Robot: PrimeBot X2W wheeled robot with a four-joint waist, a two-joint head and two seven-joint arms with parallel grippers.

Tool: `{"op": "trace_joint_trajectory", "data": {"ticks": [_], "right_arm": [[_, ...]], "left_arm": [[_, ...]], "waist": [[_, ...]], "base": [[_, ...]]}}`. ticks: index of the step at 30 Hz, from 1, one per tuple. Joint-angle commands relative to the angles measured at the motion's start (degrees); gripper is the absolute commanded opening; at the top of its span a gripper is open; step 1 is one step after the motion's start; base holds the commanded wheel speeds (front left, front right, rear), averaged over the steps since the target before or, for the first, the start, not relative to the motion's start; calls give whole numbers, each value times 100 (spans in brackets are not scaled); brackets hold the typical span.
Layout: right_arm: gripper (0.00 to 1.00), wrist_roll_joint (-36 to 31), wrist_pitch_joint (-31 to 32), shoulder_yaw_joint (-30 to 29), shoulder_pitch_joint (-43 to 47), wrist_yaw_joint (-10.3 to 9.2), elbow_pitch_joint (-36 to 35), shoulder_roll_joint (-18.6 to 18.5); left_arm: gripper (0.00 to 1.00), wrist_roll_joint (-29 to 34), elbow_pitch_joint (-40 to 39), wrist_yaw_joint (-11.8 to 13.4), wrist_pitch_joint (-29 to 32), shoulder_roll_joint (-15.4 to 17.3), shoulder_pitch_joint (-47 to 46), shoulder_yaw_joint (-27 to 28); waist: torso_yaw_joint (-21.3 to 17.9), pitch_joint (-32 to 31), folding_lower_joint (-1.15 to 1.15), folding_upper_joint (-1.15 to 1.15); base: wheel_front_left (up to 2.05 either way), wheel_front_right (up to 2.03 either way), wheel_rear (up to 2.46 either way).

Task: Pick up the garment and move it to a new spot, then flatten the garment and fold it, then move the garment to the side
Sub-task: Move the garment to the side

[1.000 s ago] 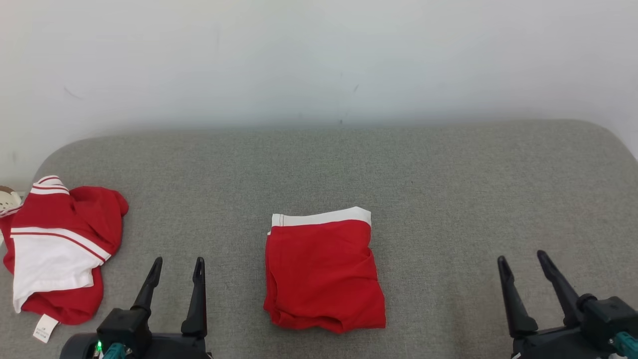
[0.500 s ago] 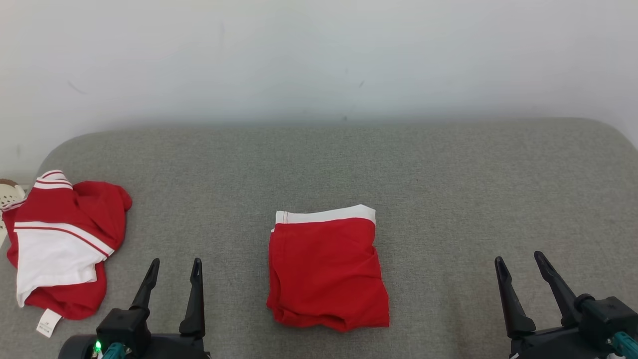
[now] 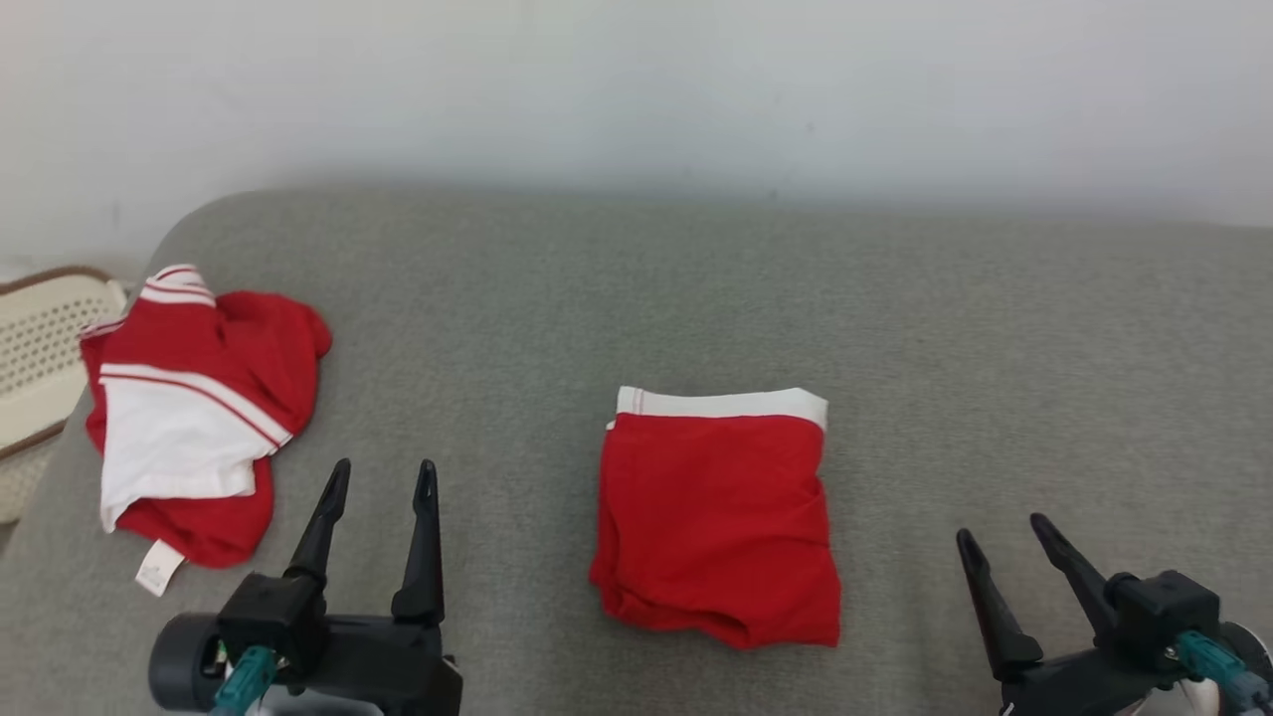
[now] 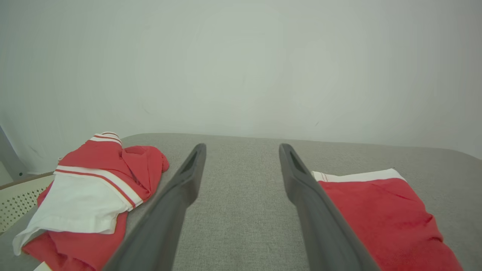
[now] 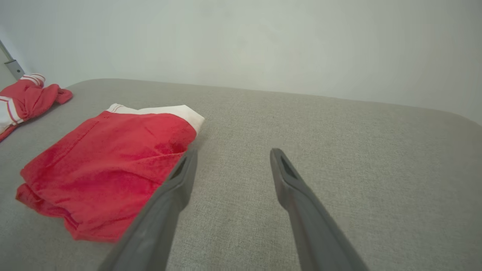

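A folded red garment (image 3: pixel 716 517) with a white waistband lies flat in the middle of the grey padded surface (image 3: pixel 696 288); it also shows in the wrist views (image 4: pixel 380 210) (image 5: pixel 109 162). A second, crumpled red-and-white garment (image 3: pixel 199 418) (image 4: pixel 94 188) (image 5: pixel 26 98) lies at the far left edge, its label hanging out. My left gripper (image 3: pixel 386 465) (image 4: pixel 243 146) hovers open between the two garments, touching neither. My right gripper (image 3: pixel 1000 527) (image 5: pixel 234 151) is open to the right of the folded garment, with nothing between its fingers.
A cream perforated basket (image 3: pixel 35 348) (image 4: pixel 15 195) with a brown rim stands just off the surface's left edge, beside the crumpled garment. A pale wall rises behind the surface. The surface's rounded far-left corner is close to the crumpled garment.
The head camera has turned left, so the whole picture has slid right and the basket has come into view. Both grippers stay open; the garments lie as before.
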Motion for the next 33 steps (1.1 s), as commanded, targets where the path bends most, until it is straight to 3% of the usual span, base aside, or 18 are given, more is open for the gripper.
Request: {"op": "trace_joint_trajectory", "data": {"ticks": [1, 13, 22, 23, 24, 33], "right_arm": [[100, 59, 33, 92, -141, -2, 105, -105], [100, 619, 170, 905, -928, -2, 1269, -647], [100, 1018, 351, 1434, -1437, -2, 1815, -882], [85, 1055, 366, 1490, -1482, -2, 1853, -916], [1, 1136, 360, 1560, -1537, -2, 1907, -973], [0, 1040, 172, 1705, -1565, -7, 1587, -1126]], "left_arm": [[100, 18, -5, -7, -50, -33, -112, -13], [100, 102, 214, -171, -139, -370, -439, -147], [100, 216, 189, -261, -141, -519, -532, -59], [100, 239, 178, -260, -141, -531, -527, -39], [100, 274, 169, -276, -141, -554, -508, -3], [100, 412, 118, -283, -142, -559, -413, 198]], "waist": [[389, 336, 0, 0], [1165, 916, 0, 0], [1387, 1067, 0, 0], [1395, 1075, 0, 0], [1401, 1079, 0, 0], [1012, 1038, 0, 0]], "base": [[0, 0, 0], [0, 0, 0], [0, 0, 0], [0, 0, 0], [0, 0, 0], [0, 0, 0]]}}
